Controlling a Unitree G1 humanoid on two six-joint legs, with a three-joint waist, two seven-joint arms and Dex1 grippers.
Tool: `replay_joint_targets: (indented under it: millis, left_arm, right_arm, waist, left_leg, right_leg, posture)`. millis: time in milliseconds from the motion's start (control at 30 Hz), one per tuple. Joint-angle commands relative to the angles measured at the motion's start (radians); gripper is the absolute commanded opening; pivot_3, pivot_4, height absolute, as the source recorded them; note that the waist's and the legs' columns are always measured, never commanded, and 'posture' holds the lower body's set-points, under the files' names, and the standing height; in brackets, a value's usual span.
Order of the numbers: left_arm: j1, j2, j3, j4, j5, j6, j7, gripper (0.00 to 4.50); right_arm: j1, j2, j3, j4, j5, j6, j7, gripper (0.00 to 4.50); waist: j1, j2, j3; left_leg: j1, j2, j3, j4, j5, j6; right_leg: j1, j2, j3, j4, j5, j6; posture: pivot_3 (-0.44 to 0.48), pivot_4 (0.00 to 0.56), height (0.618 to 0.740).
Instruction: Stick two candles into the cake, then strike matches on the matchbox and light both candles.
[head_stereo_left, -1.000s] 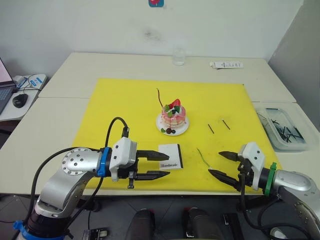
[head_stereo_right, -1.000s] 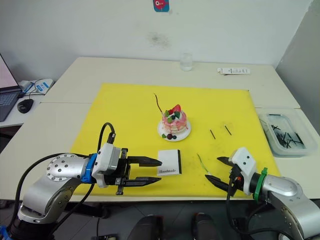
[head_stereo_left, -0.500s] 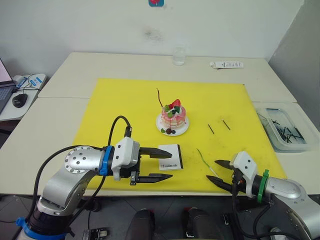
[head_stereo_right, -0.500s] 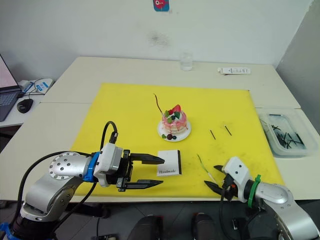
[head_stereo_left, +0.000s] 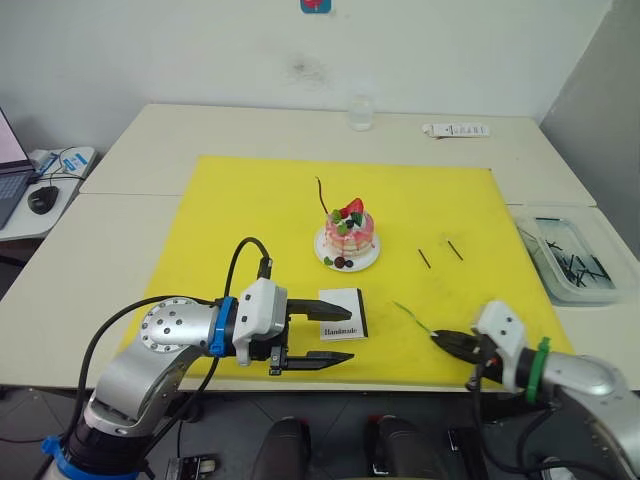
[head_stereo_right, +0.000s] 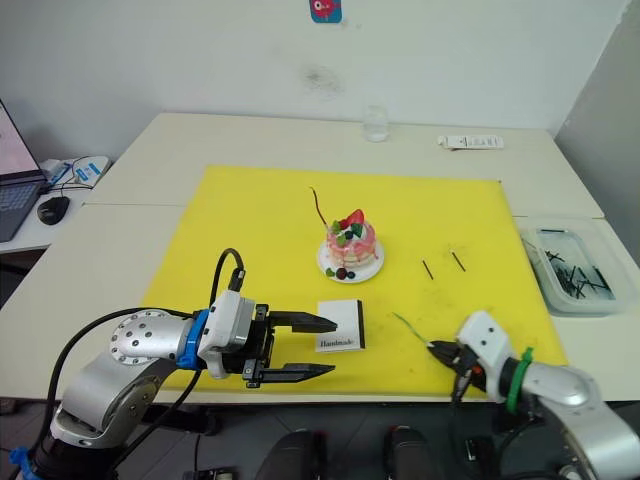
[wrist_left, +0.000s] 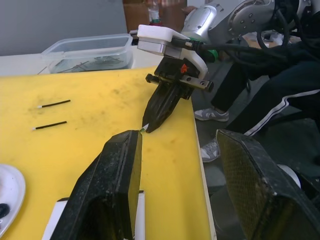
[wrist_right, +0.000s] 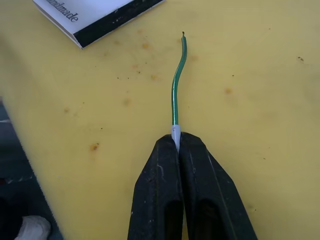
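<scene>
The pink cake (head_stereo_left: 348, 236) sits on its white plate (head_stereo_left: 330, 262) mid-mat, and a dark red candle (head_stereo_left: 320, 193) rises from its left side. Flat on the yellow mat lies the green candle (wrist_right: 175, 95), with my right gripper (wrist_right: 175, 140) shut on its pale end near the mat's front right edge (head_stereo_left: 436, 338). The white matchbox (head_stereo_left: 342, 312) lies in front of the cake. My left gripper (head_stereo_left: 338, 338) is open, one finger over the matchbox's near left part and the other in front of it. Two matches (head_stereo_left: 423, 258) lie right of the cake.
A clear tub (head_stereo_left: 570, 255) of dark sticks stands off the mat at right. A glass (head_stereo_left: 360, 112) and a white strip (head_stereo_left: 455, 129) sit at the back. A laptop and mouse (head_stereo_left: 42, 198) are far left. A person's leg (wrist_left: 270, 100) shows beyond the table's edge.
My right gripper has come down to the mat and shut on the green candle's pale end. The left gripper has edged a little right, still open.
</scene>
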Motion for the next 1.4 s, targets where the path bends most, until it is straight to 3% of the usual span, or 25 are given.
replay_joint_targets:
  millis: [33, 167, 300, 600, 767, 967, 1233, 1400]
  left_arm:
    - [-0.019, -0.016, -0.018, -0.016, -0.007, -0.025, -0.001, 2.71]
    - [-0.028, -0.040, -0.041, -0.016, 0.004, -0.032, 0.017, 2.71]
    - [-0.021, -0.045, -0.049, -0.025, 0.002, -0.035, 0.022, 2.71]
    - [-0.007, -0.041, -0.052, -0.044, -0.005, -0.030, 0.033, 2.71]
    - [-0.006, -0.048, -0.058, -0.040, 0.000, -0.032, 0.037, 2.71]
    - [-0.014, -0.062, -0.072, -0.039, 0.008, -0.037, 0.056, 2.71]
    - [-0.033, -0.071, -0.102, -0.066, 0.012, -0.025, 0.069, 2.71]
    - [-0.044, -0.087, -0.111, -0.053, 0.041, -0.047, 0.092, 2.71]
  right_arm:
    - [0.006, -0.091, -0.156, 0.071, 0.036, -0.089, 0.137, 0.01]
    - [0.054, -0.141, -0.292, 0.282, 0.054, -0.296, 0.345, 0.01]
    - [0.076, -0.181, -0.309, 0.480, 0.009, -0.471, 0.464, 0.01]
    - [0.073, -0.207, -0.278, 0.557, -0.024, -0.516, 0.516, 0.01]
    - [0.061, -0.230, -0.271, 0.557, -0.040, -0.512, 0.529, 1.43]
    - [0.079, -0.321, -0.309, 0.460, -0.027, -0.396, 0.543, 1.43]
    - [0.123, -0.490, -0.310, 0.166, -0.010, 0.035, 0.516, 1.43]
    - [0.056, -0.480, -0.269, 0.158, 0.005, 0.222, 0.424, 1.43]
  waist:
    - [0.000, 0.000, 0.000]
    - [0.001, 0.000, 0.000]
    - [0.001, 0.000, 0.000]
    - [-0.002, 0.003, -0.001]
    - [-0.002, 0.003, -0.001]
    - [-0.002, 0.004, -0.001]
    - [0.000, 0.005, -0.001]
    - [0.001, 0.004, -0.001]
  left_leg:
    - [0.000, 0.000, 0.000, 0.000, 0.000, 0.000]
    - [0.000, 0.000, -0.001, 0.000, 0.000, 0.000]
    - [0.000, 0.000, -0.001, -0.001, 0.000, 0.000]
    - [0.003, 0.000, -0.002, 0.000, 0.000, 0.000]
    - [0.003, -0.001, -0.002, 0.000, 0.000, 0.000]
    - [0.003, -0.001, -0.002, 0.000, 0.000, 0.000]
    - [0.003, 0.000, -0.004, 0.000, 0.000, 0.000]
    - [0.002, -0.001, -0.003, 0.000, 0.000, 0.000]
  right_leg:
    - [0.000, 0.000, 0.000, 0.000, 0.000, 0.000]
    - [0.001, 0.002, -0.001, -0.001, 0.000, 0.000]
    - [0.002, 0.002, -0.001, -0.001, -0.001, 0.000]
    - [0.004, 0.002, -0.001, 0.001, -0.001, 0.000]
    - [0.004, 0.002, 0.000, 0.000, -0.001, 0.000]
    - [0.004, 0.002, 0.000, 0.000, -0.001, 0.000]
    - [0.004, 0.001, -0.001, 0.000, -0.001, 0.000]
    - [0.004, 0.000, -0.001, -0.001, -0.001, 0.000]
  posture:
    - [0.000, 0.150, 0.740]
    - [0.000, 0.150, 0.740]
    - [0.000, 0.150, 0.740]
    - [0.000, 0.150, 0.740]
    - [0.000, 0.150, 0.740]
    - [0.000, 0.150, 0.740]
    - [0.000, 0.150, 0.740]
    - [0.000, 0.150, 0.740]
